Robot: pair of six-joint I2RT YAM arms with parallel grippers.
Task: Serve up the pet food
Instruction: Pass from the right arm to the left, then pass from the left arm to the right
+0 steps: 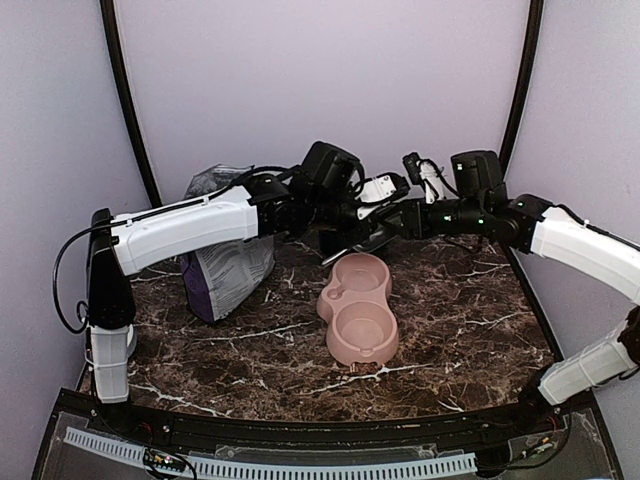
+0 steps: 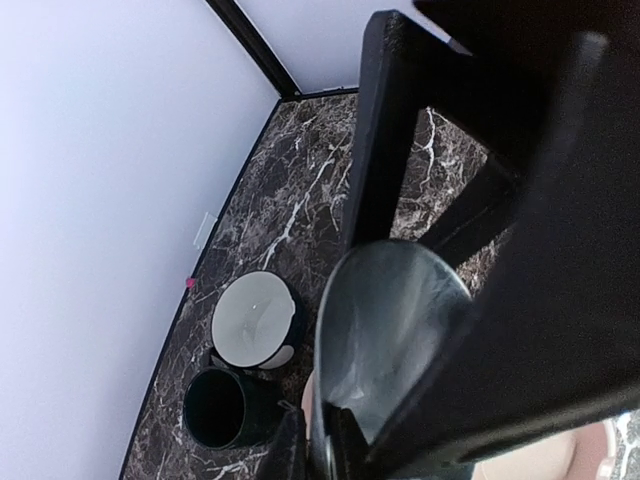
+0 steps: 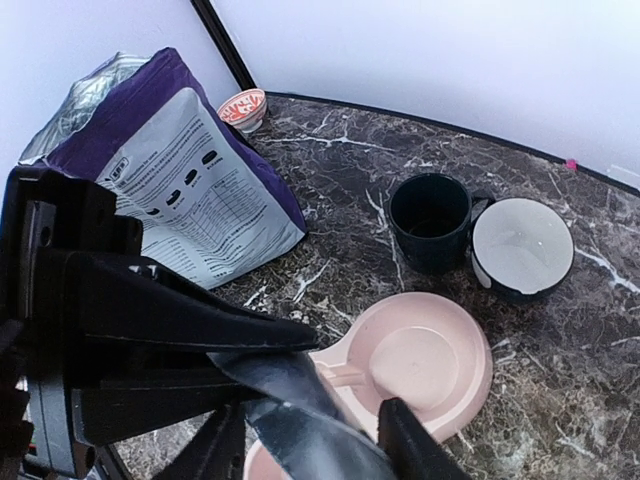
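No pet food shows in any view. A dark grey scoop [image 2: 400,330] hangs above the pink double bowl [image 1: 358,305], where the two arms meet. My left gripper [image 2: 318,450] is shut on the scoop's edge and shows in the top view as the left gripper [image 1: 340,235]. My right gripper [image 3: 312,445] is open, its fingers apart on either side of the scoop [image 3: 300,420]; it reaches in from the right as the right gripper [image 1: 385,225]. Both compartments of the pink bowl [image 3: 420,360] are bare. The purple-and-grey bag [image 1: 225,260] stands at the left.
A dark mug [image 3: 430,220] and a white-lined bowl [image 3: 522,245] stand behind the pink bowl. A small red-patterned bowl [image 3: 242,108] sits in the back corner behind the bag [image 3: 170,170]. Walls close the table on three sides.
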